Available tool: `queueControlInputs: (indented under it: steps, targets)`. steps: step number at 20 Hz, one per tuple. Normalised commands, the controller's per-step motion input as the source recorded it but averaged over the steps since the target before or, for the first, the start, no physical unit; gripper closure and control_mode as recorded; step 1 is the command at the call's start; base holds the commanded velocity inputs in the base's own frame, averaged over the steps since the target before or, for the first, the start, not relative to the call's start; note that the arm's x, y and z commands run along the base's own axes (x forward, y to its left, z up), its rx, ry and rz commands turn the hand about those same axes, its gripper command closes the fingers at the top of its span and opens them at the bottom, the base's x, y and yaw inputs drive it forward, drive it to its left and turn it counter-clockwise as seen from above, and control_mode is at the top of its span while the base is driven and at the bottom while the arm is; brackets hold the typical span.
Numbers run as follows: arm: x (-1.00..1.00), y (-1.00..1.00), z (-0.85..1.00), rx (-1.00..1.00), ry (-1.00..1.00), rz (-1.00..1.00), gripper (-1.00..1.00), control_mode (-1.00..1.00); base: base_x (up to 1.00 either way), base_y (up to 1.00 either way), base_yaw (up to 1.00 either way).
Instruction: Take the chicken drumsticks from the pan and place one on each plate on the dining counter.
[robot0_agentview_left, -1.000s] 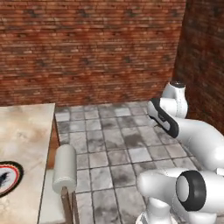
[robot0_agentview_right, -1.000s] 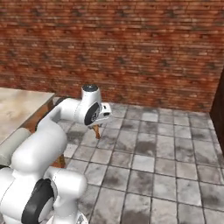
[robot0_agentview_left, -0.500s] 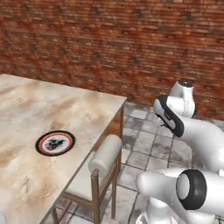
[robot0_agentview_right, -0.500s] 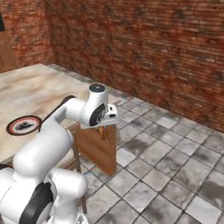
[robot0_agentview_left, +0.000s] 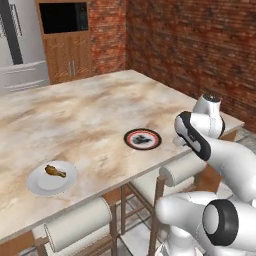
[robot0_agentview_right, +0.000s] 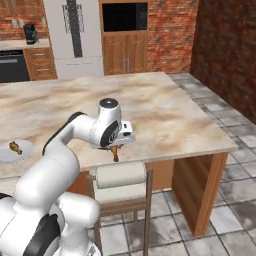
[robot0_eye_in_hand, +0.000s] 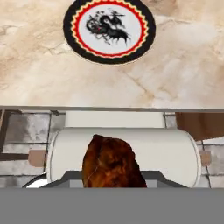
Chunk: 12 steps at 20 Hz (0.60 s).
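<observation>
Dining counter (robot0_agentview_left: 100, 107), marbled beige-and-brown top: the landmark for every entry here, listed left to right as the left base view shows them.

White-grey plate (robot0_agentview_left: 52, 177): on the counter near its front edge, at the left. Carries one chicken drumstick (robot0_agentview_left: 55, 171), lying flat; this half of the job looks done.

Dark-rimmed plate (robot0_agentview_left: 143, 139), red ring, white centre with a dark dragon-like figure: on the counter near the same front edge, right of the white-grey plate and well apart from it. Bare, so it is the likely target for the remaining piece.

Stool (robot0_agentview_right: 121, 175), cushioned white roll back: tucked under the front edge, below the dark-rimmed plate.

Gripper (robot0_agentview_right: 116, 148): off the counter's front edge, above the stool, short of the dark-rimmed plate. Jaws pinched tight on the second drumstick (robot0_eye_in_hand: 112, 162), which hangs down beneath the hand; judged to be carried toward the bare plate, not yet over the stone.
</observation>
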Motion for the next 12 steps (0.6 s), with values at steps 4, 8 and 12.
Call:
queueControlInputs:
  steps: [4,8,12]
  targets:
    - [0.00,0.00,0.00,0.00,0.00,0.00,1.00,1.00,0.73,-0.15,0.48]
    - [0.00,0.00,0.00,0.00,0.00,0.00,1.00,1.00,0.61,-0.47,0.22]
    - [0.00,0.00,0.00,0.00,0.00,0.00,1.00,1.00,0.61,-0.44,0.15]
